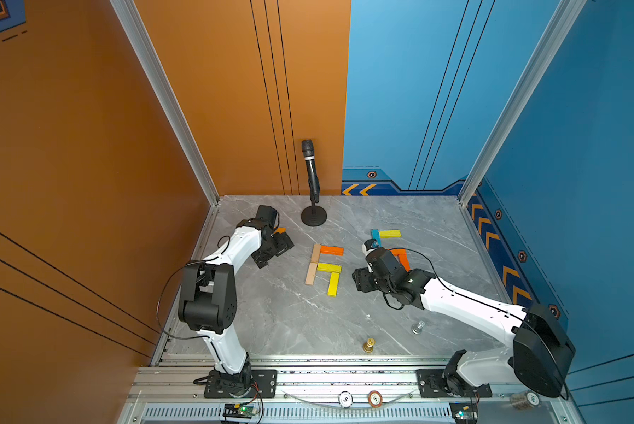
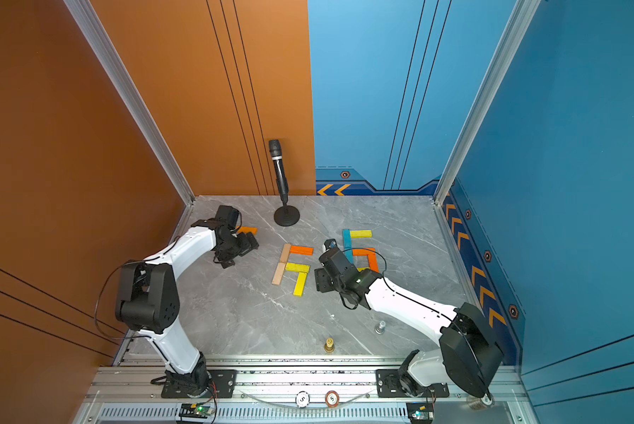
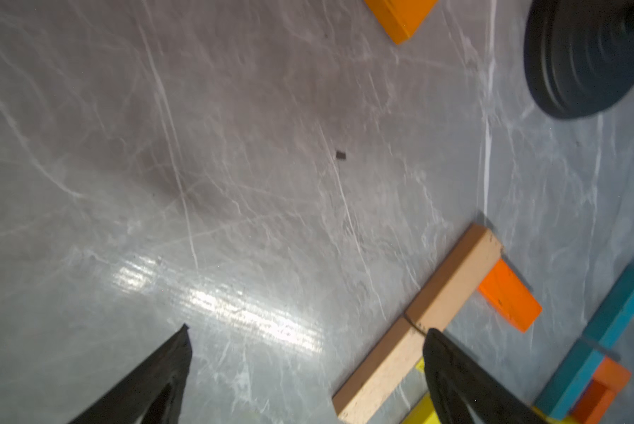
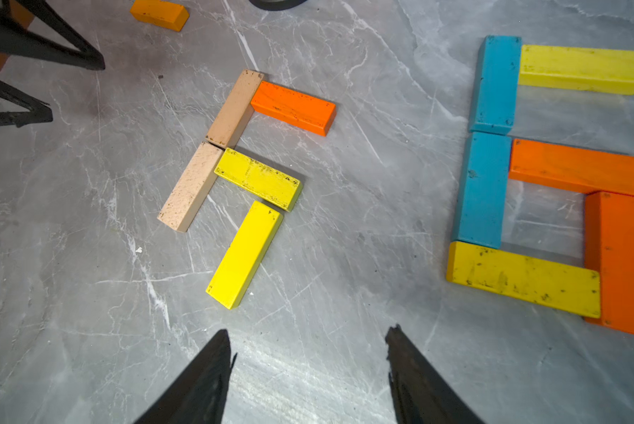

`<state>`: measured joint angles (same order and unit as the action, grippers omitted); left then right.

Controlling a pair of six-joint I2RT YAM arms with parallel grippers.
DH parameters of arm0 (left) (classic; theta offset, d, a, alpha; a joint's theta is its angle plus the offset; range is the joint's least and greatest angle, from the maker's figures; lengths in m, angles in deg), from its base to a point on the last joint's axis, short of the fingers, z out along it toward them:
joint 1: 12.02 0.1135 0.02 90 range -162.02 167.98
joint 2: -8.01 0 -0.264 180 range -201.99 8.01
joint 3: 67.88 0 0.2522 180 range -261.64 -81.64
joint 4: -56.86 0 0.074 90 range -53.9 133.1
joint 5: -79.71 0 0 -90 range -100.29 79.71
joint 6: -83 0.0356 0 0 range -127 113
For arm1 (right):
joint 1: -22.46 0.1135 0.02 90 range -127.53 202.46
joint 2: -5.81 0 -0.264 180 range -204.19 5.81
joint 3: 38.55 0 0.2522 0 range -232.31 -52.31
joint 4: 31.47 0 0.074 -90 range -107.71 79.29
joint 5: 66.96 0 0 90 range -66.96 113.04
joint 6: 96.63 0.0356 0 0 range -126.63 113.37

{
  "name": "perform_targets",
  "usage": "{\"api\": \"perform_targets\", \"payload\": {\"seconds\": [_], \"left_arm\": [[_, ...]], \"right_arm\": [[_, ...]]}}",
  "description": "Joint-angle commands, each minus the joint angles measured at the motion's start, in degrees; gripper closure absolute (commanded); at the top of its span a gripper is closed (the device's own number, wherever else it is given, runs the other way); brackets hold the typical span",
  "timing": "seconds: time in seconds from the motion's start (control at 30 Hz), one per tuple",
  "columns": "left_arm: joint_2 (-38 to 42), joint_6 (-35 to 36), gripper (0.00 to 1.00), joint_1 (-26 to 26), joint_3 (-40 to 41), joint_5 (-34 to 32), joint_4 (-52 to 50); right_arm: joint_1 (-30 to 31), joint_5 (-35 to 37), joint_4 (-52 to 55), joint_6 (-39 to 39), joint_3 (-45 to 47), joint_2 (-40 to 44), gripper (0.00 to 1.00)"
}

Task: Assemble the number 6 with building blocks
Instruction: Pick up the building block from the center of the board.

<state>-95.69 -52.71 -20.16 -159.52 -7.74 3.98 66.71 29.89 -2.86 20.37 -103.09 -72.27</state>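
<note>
Grey marbled table (image 1: pixel 271 323) enclosed by orange and blue walls. A black microphone (image 1: pixel 311 172) stands upright on a round base at the far edge. A gold chess piece (image 1: pixel 369 345) and a silver chess piece (image 1: pixel 418 327) stand apart from each other near the front rail, clear of both arms. Left gripper (image 3: pixel 308 332): fingers spread wide, nothing between them, over bare table near the microphone base. Right gripper (image 4: pixel 310 332): fingers apart, released, only bare table between them; in both top views its wrist covers part of the right-hand figure. Building blocks, twelve in all: four orange, four yellow, two blue, two tan; flat rectangular bars with scuffed, speckled paint. Six form a closed 6 on the robot's right: upper blue bar (image 4: pixel 495 84) and lower blue bar (image 4: pixel 482 191) end to end as the spine, top yellow bar (image 4: pixel 583 69), middle orange bar (image 4: pixel 580 169), upright orange bar (image 4: pixel 620 264), and bottom yellow bar (image 4: pixel 521 279) closing the loop. Five form an unfinished figure at the table's centre: upper tan bar (image 4: pixel 235 108) and lower tan bar (image 4: pixel 190 187) end to end, short orange bar (image 4: pixel 293 107) off the top, crosswise yellow bar (image 4: pixel 258 178) off the joint, and lengthwise yellow bar (image 4: pixel 244 255) running down from its end, the loop open at the bottom. The lone orange bar (image 1: pixel 280 230) lies apart, just beside the left gripper
</note>
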Motion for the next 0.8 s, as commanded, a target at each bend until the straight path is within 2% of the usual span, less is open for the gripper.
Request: {"api": "perform_targets", "payload": {"seconds": [0.0, 0.17, 0.27, 0.57, 0.6, 0.77], "left_arm": [[-4.42, -9.2, 0.0, -0.23, -6.08, -6.31, -0.79], [-11.55, -16.87, 0.06, -0.42, -13.85, -13.63, -0.94], [-16.64, -20.34, 0.1, 0.59, -19.67, -13.95, -2.72], [-28.77, -21.06, 0.13, 0.79, -36.21, -19.3, -5.05], [-29.98, -20.76, 0.17, 0.69, -37.89, -19.84, -5.12], [-35.97, -20.94, 0.2, 0.68, -47.22, -21.9, -9.26]], "right_arm": [[-0.54, -2.79, -3.88, 0.12, 2.16, 3.24, 0.32], [-0.44, -4.31, -5.79, 1.16, 4.93, 5.56, 0.32], [-0.28, -4.33, -5.8, 0.87, 5.33, 6.17, 0.32], [-0.69, -4.14, -7.51, -0.19, 6.0, 5.01, 0.32], [-0.88, -4.31, -7.72, -0.26, 6.07, 4.62, 0.33], [-1.62, -5.13, -7.9, -0.2, 6.18, 3.63, 0.33]]}}
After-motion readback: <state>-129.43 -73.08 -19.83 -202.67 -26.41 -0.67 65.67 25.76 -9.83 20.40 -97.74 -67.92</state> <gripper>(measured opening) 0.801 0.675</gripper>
